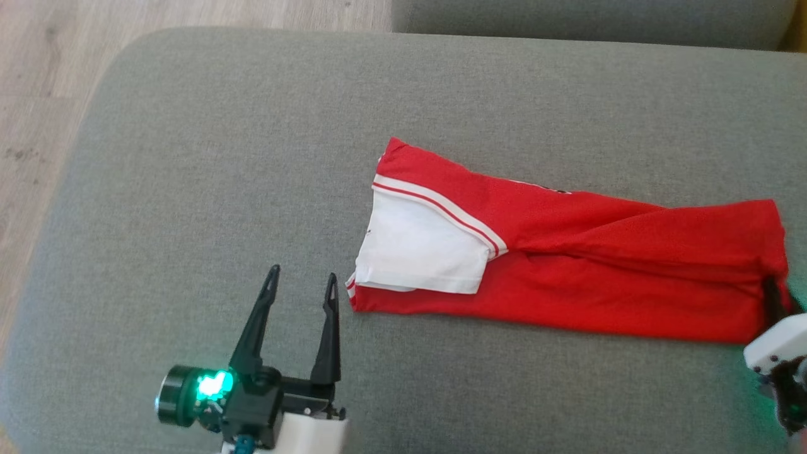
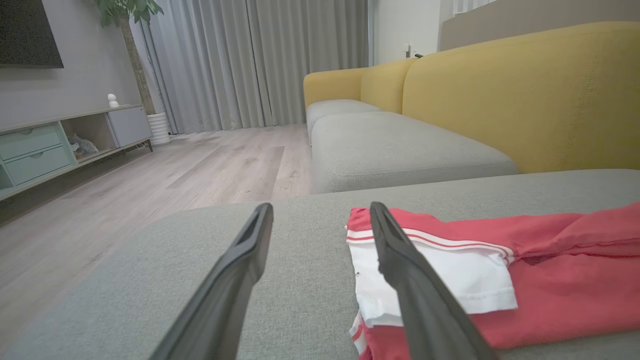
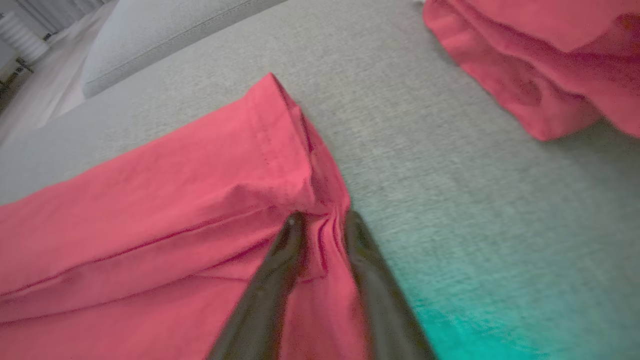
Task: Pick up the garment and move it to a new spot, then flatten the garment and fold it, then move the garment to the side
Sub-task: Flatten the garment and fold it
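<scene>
My left claw (image 1: 302,277) (image 2: 320,207) hovers wide open and empty over the grey cushion (image 1: 220,157) (image 2: 300,280) (image 3: 450,175), just beside the garment's (image 1: 567,271) (image 2: 550,280) (image 3: 150,210) white-sleeved end. A green lamp (image 1: 214,384) glows on that wrist. My right claw (image 1: 772,287) (image 3: 322,220) has narrowed onto the garment's near right corner, with red cloth bunched between its fingers.

The garment lies folded into a long red band across the cushion's right half. The white sleeve (image 1: 422,252) (image 2: 450,275), edged with red and white stripes, lies on top at the left end. A speck of dark print (image 1: 555,188) on the far edge is too small to read. In the right wrist view, a second heap of red cloth (image 3: 540,65) lies apart on the same cushion.

Beyond the cushion stands another grey seat (image 2: 400,150) with a yellow backrest (image 2: 525,100). To the left runs pale wooden floor (image 1: 38,94) (image 2: 150,200). Against the far wall is a low sideboard (image 2: 55,142) with pale green drawers (image 2: 35,150), both shut. Its open compartment (image 2: 82,145) holds something small I cannot make out, and a little white figure (image 2: 113,100) stands on top. A white pot (image 2: 159,127) holds a plant beside grey curtains (image 2: 250,60), and a dark screen (image 2: 27,32) hangs on the wall.
</scene>
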Tool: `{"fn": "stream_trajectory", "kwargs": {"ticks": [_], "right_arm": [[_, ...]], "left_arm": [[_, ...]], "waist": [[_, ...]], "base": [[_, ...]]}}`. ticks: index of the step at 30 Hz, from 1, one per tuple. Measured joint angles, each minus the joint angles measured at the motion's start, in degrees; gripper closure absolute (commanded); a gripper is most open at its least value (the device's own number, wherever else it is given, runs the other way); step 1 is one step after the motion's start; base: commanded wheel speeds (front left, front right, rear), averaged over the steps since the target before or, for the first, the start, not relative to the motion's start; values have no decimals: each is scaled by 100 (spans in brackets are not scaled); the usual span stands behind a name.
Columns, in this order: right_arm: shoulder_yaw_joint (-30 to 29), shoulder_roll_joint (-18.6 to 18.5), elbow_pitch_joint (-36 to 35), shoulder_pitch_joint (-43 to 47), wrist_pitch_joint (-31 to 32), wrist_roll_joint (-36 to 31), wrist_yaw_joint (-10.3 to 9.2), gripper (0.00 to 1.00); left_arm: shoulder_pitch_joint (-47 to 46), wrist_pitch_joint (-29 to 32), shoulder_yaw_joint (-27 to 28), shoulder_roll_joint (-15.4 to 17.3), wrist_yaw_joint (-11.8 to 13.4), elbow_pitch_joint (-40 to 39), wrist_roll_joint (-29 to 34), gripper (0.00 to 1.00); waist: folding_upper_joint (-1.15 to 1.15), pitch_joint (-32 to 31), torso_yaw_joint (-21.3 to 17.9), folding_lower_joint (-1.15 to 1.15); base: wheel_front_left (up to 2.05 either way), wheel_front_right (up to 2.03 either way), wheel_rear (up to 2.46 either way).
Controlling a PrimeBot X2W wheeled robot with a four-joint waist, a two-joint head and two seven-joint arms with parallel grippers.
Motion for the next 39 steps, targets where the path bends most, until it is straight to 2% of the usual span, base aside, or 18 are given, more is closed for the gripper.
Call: {"fn": "stream_trajectory", "kwargs": {"ticks": [7,13,17,20,24,28,31,34,38,39], "right_arm": [[63,-85,-296,96,68,146,0,100],[-252,-824,-889,105,445,190,0,100],[-337,-1021,-1742,95,945,302,0,100],[-254,-859,-2599,77,1379,561,0,100],[-29,-371,-3676,81,1794,883,0,100],[394,145,-4277,101,2090,762,0,100],[794,613,-4357,87,2192,561,-1,100],[1254,995,-4154,34,2239,422,-1,100],[1930,1217,-3677,-129,2180,254,-1,100],[1930,1217,-3677,-129,2180,254,-1,100]], "left_arm": [[6,0,225,-49,-200,84,124,0],[13,0,326,-80,-301,38,303,0],[20,0,364,-101,-348,-18,371,0],[70,0,390,-145,-376,-5,371,0],[117,0,396,-219,-448,80,371,0],[116,0,396,-286,-502,113,371,0],[116,0,420,-312,-549,143,371,0],[116,0,430,-352,-602,174,370,0],[114,0,430,-392,-605,193,370,0],[114,0,430,-392,-605,193,370,0]], "waist": [[0,-118,-167,0],[0,-178,-401,0],[0,-212,-542,0],[0,-258,-595,0],[0,-344,-570,-1],[0,-412,-458,-1],[0,-456,-364,-1],[0,-480,-251,-1],[0,-452,-64,-1],[0,-452,-64,-1]], "base": [[0,0,0],[0,0,0],[0,0,0],[0,0,0],[0,0,0],[0,0,0],[0,0,0],[0,0,0],[0,0,0],[0,0,0]]}}
